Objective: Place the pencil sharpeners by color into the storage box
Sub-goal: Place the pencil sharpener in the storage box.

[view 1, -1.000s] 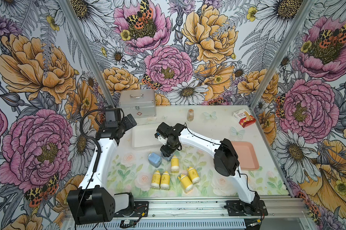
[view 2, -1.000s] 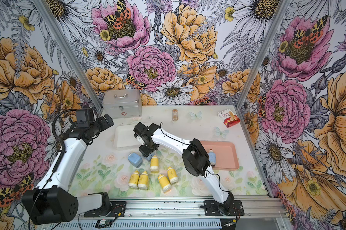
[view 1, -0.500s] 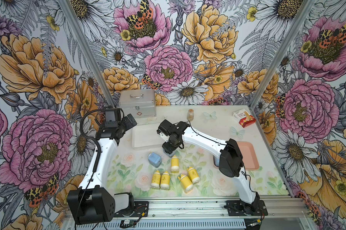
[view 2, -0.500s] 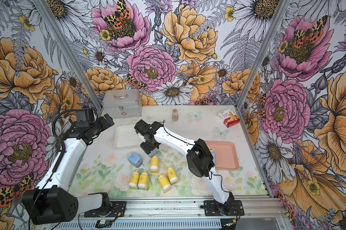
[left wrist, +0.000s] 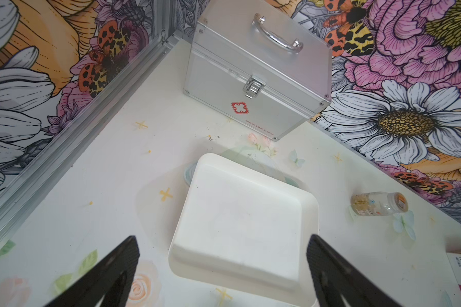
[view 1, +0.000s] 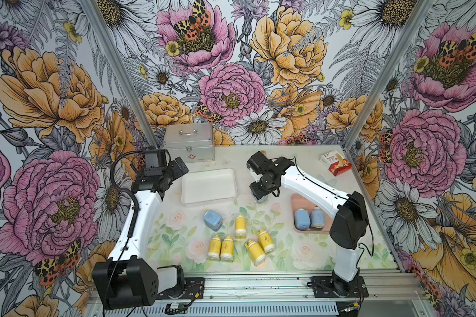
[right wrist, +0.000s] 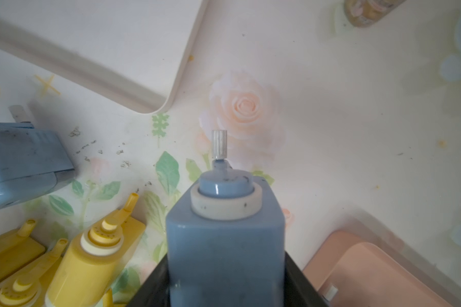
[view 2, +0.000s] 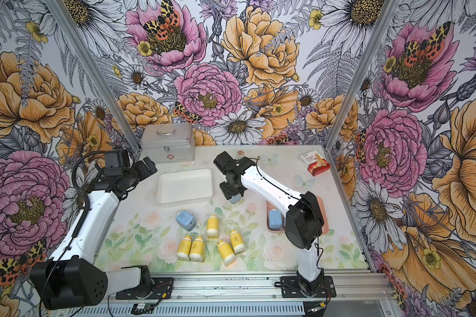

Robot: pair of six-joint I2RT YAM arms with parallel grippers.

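R gripper point(right wrist: 225, 287) clamped on blue sharpener point(right wrist: 224, 239) betw white tray point(right wrist: 117, 40) & pink tray point(right wrist: 378, 268); yellow sharpeners point(right wrist: 91, 263) near; L gripper point(left wrist: 222, 239) jaws apart.

Bare table point(view 1: 282, 212) between right gripper point(view 1: 260, 196) and pink tray point(view 1: 299, 199); white tray point(view 1: 209, 186) just beside, opposite; yellow sharpeners point(view 1: 241, 225) and loose blue sharpener point(view 1: 212, 220) near, toward the base.

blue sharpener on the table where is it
In both top views the blue sharpener lies left of centre, near the white tray, beside the yellow sharpeners.
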